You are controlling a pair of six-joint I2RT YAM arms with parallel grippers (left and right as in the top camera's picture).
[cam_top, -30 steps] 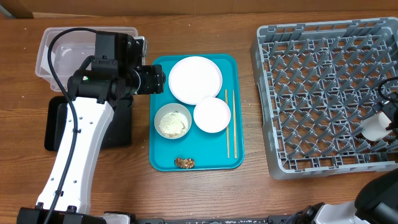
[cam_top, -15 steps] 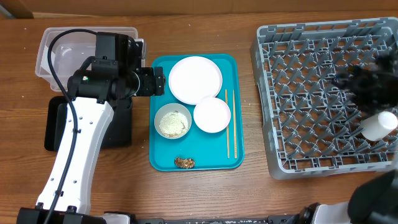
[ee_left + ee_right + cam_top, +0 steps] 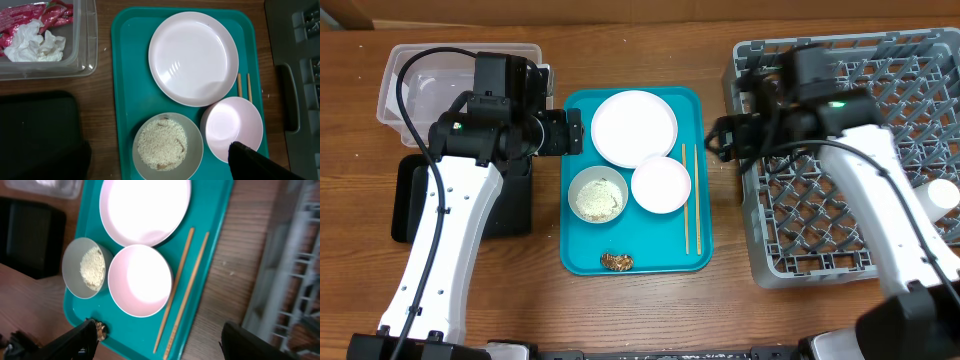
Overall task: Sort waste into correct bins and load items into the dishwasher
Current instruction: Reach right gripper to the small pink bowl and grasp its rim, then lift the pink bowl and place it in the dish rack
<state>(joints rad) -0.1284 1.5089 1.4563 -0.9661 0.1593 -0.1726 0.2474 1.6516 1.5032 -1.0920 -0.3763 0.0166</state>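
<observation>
While the grey dish rack (image 3: 840, 150) holds only 1 small cup (image 3: 944, 197) at its right edge, loading is judged barely begun. On the table (image 3: 730, 310), 1 teal tray (image 3: 578, 245) carries 1 plate (image 3: 634, 127), 1 empty bowl (image 3: 661, 185), 1 bowl of rice grains (image 3: 598, 196), 2 chopsticks (image 3: 688, 200) and 1 brown lump (image 3: 616, 261), all left to sort. The 1 clear tub (image 3: 85, 45) already contains 1 red wrapper (image 3: 30, 12) and 1 tissue wad (image 3: 35, 42). The 1 black tray (image 3: 35, 130) shows nothing on its visible part. Right fingers (image 3: 80, 339) are spread and empty above the dish rack's left edge. Left fingers (image 3: 250, 160): spread wide.
</observation>
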